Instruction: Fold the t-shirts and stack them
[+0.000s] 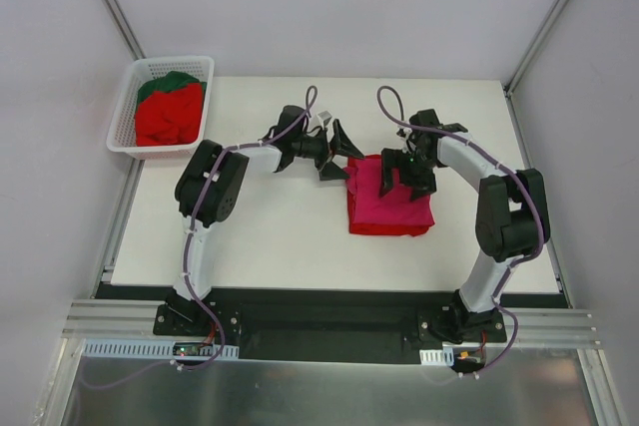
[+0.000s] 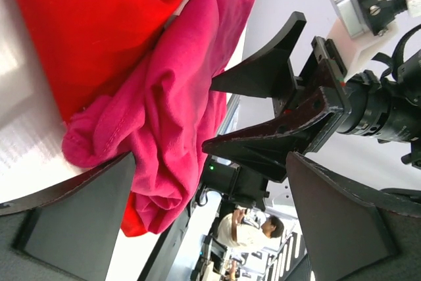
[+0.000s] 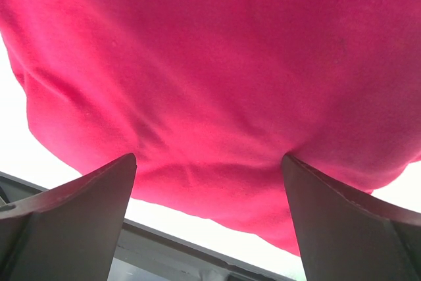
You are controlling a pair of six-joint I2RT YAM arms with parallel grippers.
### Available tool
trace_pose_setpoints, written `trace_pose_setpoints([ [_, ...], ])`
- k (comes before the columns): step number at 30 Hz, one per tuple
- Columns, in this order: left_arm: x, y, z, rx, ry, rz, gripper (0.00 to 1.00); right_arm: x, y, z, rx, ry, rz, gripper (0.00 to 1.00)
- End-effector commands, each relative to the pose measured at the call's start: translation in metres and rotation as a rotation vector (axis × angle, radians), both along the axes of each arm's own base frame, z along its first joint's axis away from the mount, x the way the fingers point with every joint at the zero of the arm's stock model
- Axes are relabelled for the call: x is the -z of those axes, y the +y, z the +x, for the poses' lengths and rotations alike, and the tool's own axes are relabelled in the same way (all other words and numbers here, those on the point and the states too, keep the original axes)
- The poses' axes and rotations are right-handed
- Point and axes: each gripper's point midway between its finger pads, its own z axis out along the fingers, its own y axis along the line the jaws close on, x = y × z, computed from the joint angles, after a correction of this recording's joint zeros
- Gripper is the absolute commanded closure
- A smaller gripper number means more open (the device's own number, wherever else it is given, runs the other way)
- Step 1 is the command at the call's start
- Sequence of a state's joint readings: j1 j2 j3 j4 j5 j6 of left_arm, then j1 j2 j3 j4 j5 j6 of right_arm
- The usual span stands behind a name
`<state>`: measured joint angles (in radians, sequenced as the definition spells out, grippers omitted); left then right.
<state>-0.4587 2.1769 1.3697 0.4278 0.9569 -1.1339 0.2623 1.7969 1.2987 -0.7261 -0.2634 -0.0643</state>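
From above, a folded magenta-pink soft cloth t-shirt (image 1: 384, 192) lies squared on a folded bright red t-shirt (image 1: 384, 229), whose edge shows along the near side, both mid-way across the flat white table (image 1: 270, 236). The pile is roughly square, with no marked long axis. The right gripper (image 1: 407, 179) hangs directly over the pile's far-right part with its fingers spread and nothing between them. The left gripper (image 1: 337, 154), equally spread and empty, sits just beside the pile's far-left corner, so the right arm is the nearer one. Well left of the pile and farther back, a white plastic lattice basket (image 1: 125, 117) holds crumpled red and dark green shirts (image 1: 168, 112); fetching one looks like the left arm's job. From the left wrist, the pink shirt (image 2: 177, 110) shows soft rolled folds and a stitched hem over the smoother red shirt (image 2: 92, 31), with the right gripper's (image 2: 210, 116) matte black wedge fingers beside it. From the right wrist, fine-knit pink cloth (image 3: 210, 77) fills the view beyond the parted fingers (image 3: 72, 215).
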Motion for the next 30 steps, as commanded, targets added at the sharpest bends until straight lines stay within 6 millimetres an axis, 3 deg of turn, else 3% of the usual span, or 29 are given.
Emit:
trace_pose_setpoints([
  [1, -0.008, -0.007, 0.009, 0.005, -0.055, -0.019, 0.01, -0.004, -0.003, -0.005, -0.002, -0.003, 0.011, 0.04],
  [9, -0.018, 0.008, 0.007, 0.031, -0.103, 0.048, 0.01, -0.002, -0.001, -0.005, 0.001, 0.007, 0.027, 0.04],
  [22, -0.012, 0.028, 0.018, 0.002, -0.103, 0.095, 0.01, 0.000, 0.001, -0.007, -0.006, 0.024, 0.035, 0.04],
  [30, -0.018, 0.025, 0.030, 0.000, -0.134, 0.085, 0.01, 0.000, 0.002, -0.007, -0.007, 0.032, 0.038, 0.04],
])
